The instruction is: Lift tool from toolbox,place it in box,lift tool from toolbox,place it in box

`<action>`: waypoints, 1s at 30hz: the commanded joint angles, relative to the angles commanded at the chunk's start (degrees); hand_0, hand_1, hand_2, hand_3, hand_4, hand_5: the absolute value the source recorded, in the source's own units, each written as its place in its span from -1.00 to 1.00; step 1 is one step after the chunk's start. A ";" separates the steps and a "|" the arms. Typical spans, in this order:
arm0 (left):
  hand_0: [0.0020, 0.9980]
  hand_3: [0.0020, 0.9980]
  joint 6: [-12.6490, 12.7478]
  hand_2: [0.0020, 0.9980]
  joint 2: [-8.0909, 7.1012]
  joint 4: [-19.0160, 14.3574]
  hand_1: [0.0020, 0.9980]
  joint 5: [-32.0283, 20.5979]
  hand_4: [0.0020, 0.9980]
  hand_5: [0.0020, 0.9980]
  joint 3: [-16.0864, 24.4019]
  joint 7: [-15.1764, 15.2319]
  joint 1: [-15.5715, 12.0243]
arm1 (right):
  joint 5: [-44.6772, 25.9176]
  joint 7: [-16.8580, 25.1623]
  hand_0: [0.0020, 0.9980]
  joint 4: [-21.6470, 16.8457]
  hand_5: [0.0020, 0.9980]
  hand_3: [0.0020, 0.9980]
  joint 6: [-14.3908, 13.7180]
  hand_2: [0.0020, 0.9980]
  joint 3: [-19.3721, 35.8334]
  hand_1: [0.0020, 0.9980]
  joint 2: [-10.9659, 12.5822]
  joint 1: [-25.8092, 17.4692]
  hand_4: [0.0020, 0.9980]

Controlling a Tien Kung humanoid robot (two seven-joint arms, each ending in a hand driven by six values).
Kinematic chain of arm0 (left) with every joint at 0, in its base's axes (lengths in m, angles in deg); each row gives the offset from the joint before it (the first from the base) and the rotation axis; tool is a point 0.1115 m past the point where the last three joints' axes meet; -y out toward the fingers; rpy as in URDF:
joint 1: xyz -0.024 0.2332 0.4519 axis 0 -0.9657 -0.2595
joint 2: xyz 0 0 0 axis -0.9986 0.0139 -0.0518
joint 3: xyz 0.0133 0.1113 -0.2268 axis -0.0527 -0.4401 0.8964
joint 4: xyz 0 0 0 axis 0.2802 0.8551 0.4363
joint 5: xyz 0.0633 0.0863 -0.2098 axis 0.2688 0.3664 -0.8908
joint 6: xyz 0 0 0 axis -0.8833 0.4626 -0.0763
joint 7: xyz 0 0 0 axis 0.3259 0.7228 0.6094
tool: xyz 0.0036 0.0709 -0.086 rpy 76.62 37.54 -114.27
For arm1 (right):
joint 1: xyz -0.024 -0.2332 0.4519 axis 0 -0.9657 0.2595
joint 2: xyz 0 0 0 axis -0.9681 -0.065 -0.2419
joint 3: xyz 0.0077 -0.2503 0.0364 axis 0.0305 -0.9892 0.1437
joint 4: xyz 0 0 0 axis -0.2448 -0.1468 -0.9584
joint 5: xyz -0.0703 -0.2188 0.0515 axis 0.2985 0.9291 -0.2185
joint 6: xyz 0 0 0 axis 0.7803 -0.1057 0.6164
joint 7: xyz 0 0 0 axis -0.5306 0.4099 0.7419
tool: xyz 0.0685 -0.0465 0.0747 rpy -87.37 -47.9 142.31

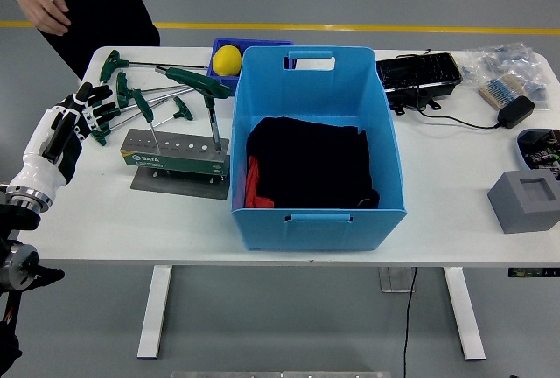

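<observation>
A grey tool stand [179, 155] sits left of centre on the table. Two green T-handle wrenches stand in it, a tall one [203, 89] and a shorter one [138, 102]. Several more green-handled wrenches [144, 89] lie on the table behind it. A large blue box [317, 146] stands at centre with black cloth [308, 166] and a bit of red inside. My left hand [74, 120] is at the table's left edge, fingers spread, empty, just left of the lying wrenches. My right arm is out of view.
A person stands at the far left, one hand [44, 6] hanging above the table corner. A small blue bin with a yellow ball [227, 60] sits behind the box. A black tray [418, 76], a brush [500, 91], a black adapter [516, 112] and a grey foam block [525, 201] are on the right.
</observation>
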 joint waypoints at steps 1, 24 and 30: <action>0.59 0.48 0.00 0.66 -0.01 0.00 0.61 0.02 0.89 0.62 -0.02 0.00 0.01 | -0.02 0.00 0.24 0.00 0.30 0.09 0.00 0.35 -0.01 0.21 0.00 0.01 0.56; 0.59 0.50 0.62 0.69 -0.64 -0.32 0.62 2.68 0.89 0.61 -0.09 0.98 0.72 | -1.29 0.36 0.24 0.09 0.30 0.09 0.26 0.35 -0.74 0.21 0.15 0.28 0.55; 0.60 0.51 1.01 0.71 -0.97 -0.63 0.64 4.68 0.90 0.61 -0.29 2.08 1.49 | -1.36 0.36 0.24 0.10 0.30 0.09 0.28 0.35 -0.80 0.21 0.18 0.36 0.55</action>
